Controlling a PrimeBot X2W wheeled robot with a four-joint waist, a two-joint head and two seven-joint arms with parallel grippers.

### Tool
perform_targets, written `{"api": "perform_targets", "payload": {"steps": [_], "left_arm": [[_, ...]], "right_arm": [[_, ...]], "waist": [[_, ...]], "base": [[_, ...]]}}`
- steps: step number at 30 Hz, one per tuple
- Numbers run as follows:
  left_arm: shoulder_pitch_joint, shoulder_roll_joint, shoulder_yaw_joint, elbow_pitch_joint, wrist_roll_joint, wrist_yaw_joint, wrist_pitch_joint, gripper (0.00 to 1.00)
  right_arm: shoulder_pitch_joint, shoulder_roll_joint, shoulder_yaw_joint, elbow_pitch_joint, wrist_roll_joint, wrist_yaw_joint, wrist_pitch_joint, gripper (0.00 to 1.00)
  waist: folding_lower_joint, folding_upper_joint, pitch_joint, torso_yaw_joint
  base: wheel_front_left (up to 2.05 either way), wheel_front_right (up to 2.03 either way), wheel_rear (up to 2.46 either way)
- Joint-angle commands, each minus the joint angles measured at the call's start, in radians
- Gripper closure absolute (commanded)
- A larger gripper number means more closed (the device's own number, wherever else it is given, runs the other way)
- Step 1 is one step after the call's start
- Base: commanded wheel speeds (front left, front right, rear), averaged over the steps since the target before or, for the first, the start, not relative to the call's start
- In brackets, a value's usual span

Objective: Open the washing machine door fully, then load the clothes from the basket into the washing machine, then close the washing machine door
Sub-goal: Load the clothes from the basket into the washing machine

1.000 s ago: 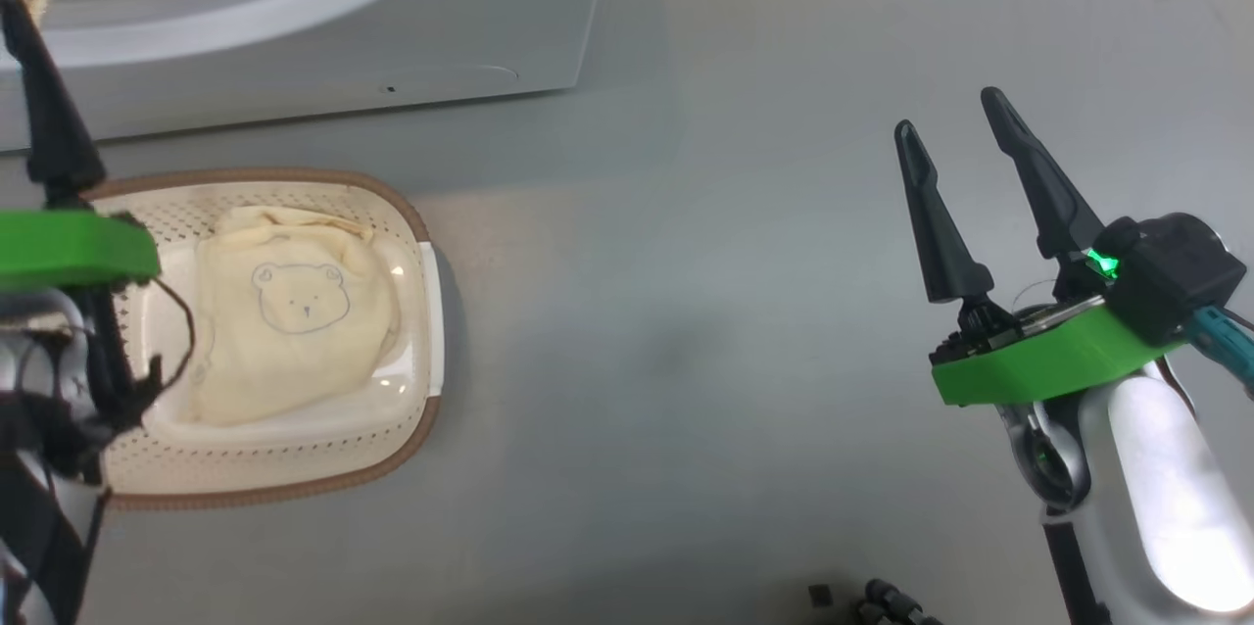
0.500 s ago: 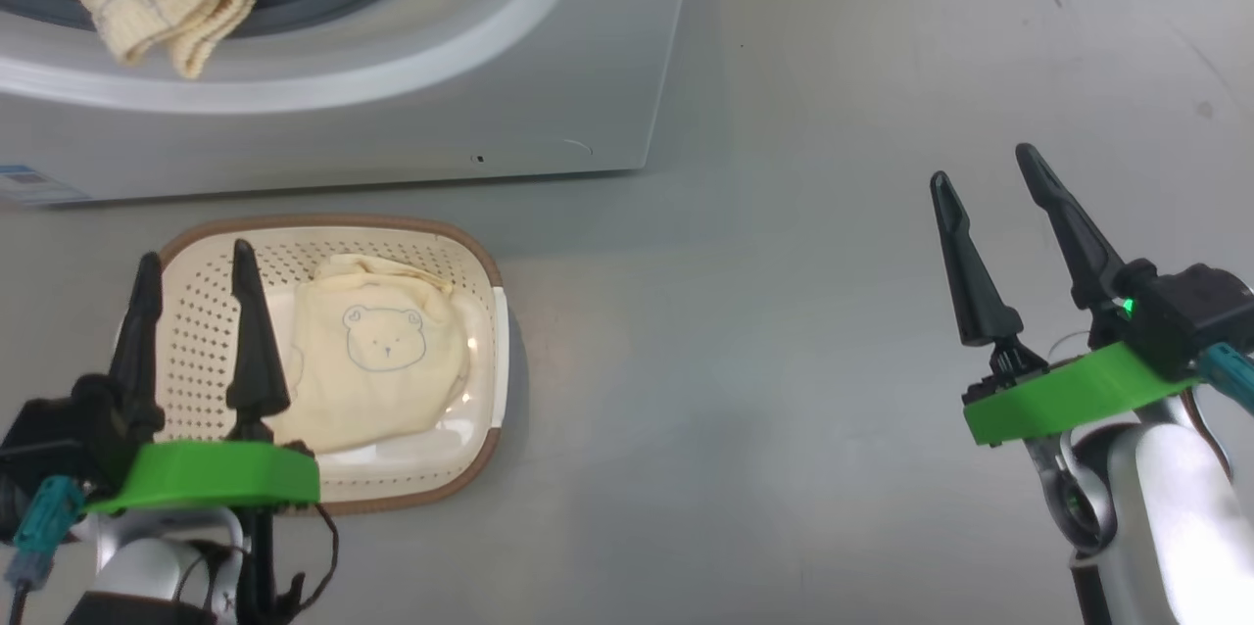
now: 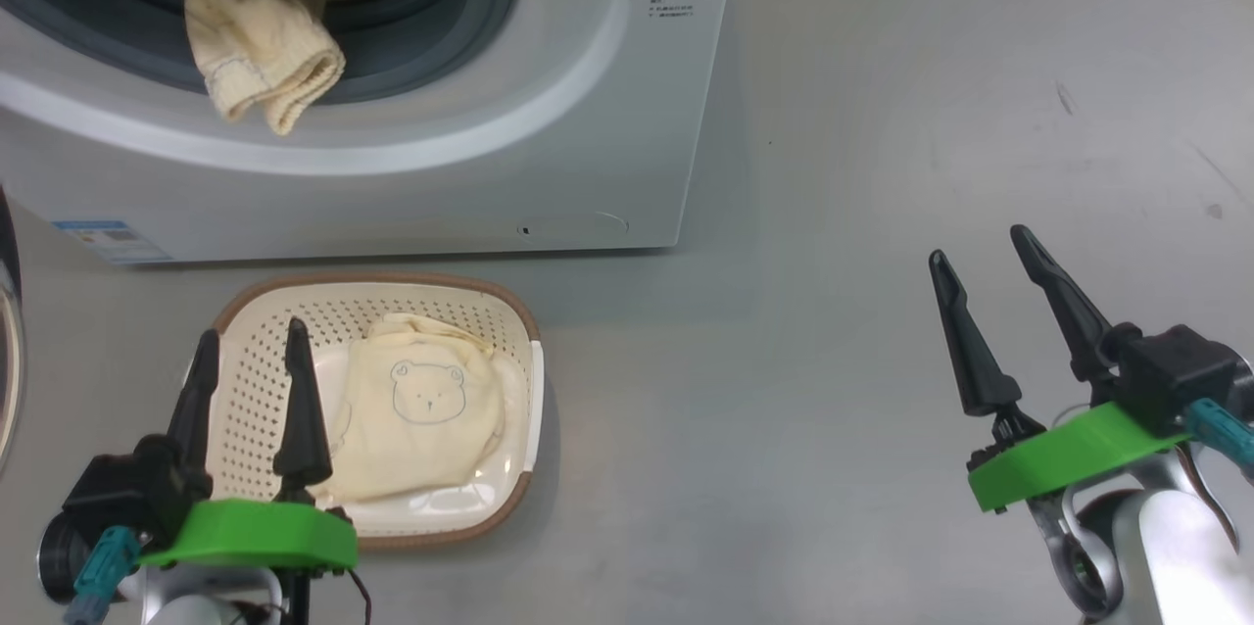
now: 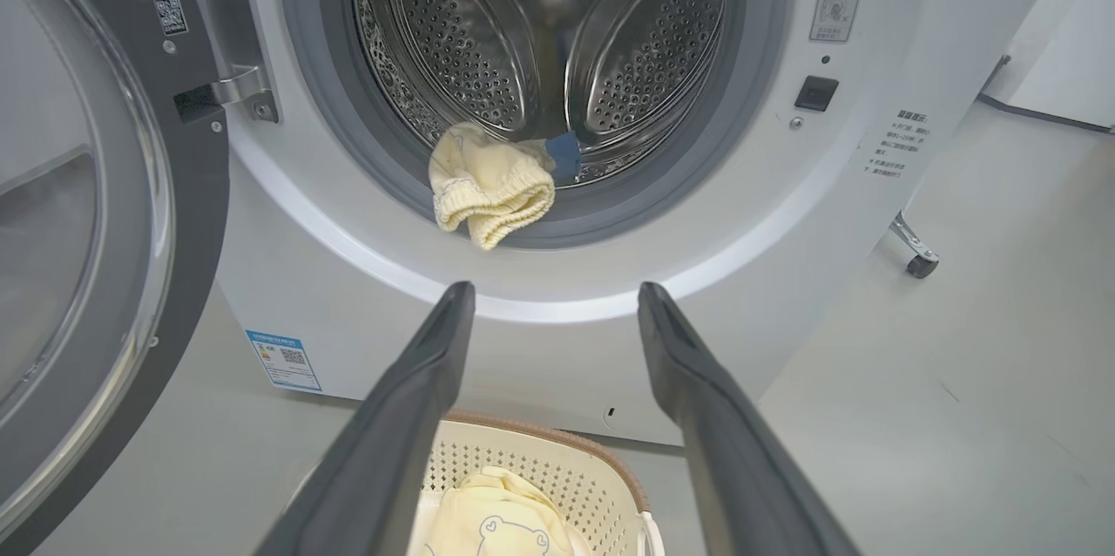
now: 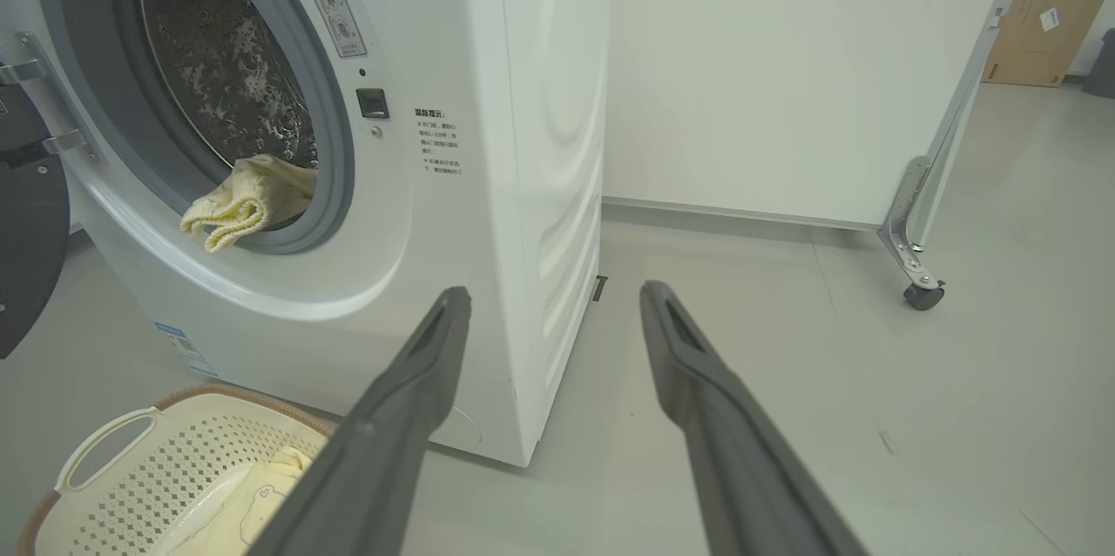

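Observation:
The white washing machine (image 3: 588, 116) stands with its round door (image 4: 87, 233) swung wide open to the left. One cream garment (image 3: 260, 37) hangs out of the drum over the grey gasket (image 4: 714, 164), and a blue patch (image 4: 564, 157) shows behind it. A second cream garment with a bear outline (image 3: 421, 409) lies in the cream basket (image 3: 392, 280) on the floor in front of the machine. My left gripper (image 3: 250, 331) hovers open over the basket's left side, its fingers empty. My right gripper (image 3: 978, 245) stands open and empty over bare floor, far to the right.
The floor is smooth and grey. A white panel on a caster (image 5: 922, 294) stands to the right of the machine, with a cardboard box (image 5: 1067, 7) behind it. A blue label (image 3: 113, 238) marks the machine's lower front.
The head camera has tilted up, bringing more of the machine into view. My left gripper has drawn back to the basket's near left. The right gripper has shifted a little.

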Motion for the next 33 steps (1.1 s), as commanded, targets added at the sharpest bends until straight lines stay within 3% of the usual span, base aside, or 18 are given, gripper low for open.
{"api": "perform_targets", "payload": {"steps": [1,20,33], "left_arm": [[-0.016,0.016,0.034,-0.024,0.002,0.098,-0.009,0.00],[-0.030,0.010,0.027,-0.001,-0.010,0.104,0.000,0.00],[-0.168,0.039,0.032,0.087,-0.044,0.056,0.072,0.00]], "right_arm": [[-0.005,-0.007,0.027,-0.043,-0.002,-0.003,0.005,0.00],[0.003,-0.007,0.054,-0.058,0.002,-0.003,0.015,0.00],[-0.051,-0.007,0.084,-0.048,0.039,-0.003,-0.009,0.00]], "waist": [[0.0001,-0.0001,-0.007,-0.002],[0.0001,-0.0001,-0.013,0.008],[0.0001,-0.0001,0.081,-0.021]], "base": [[0.00,0.00,0.00],[0.00,0.00,0.00],[0.00,0.00,0.00]]}}
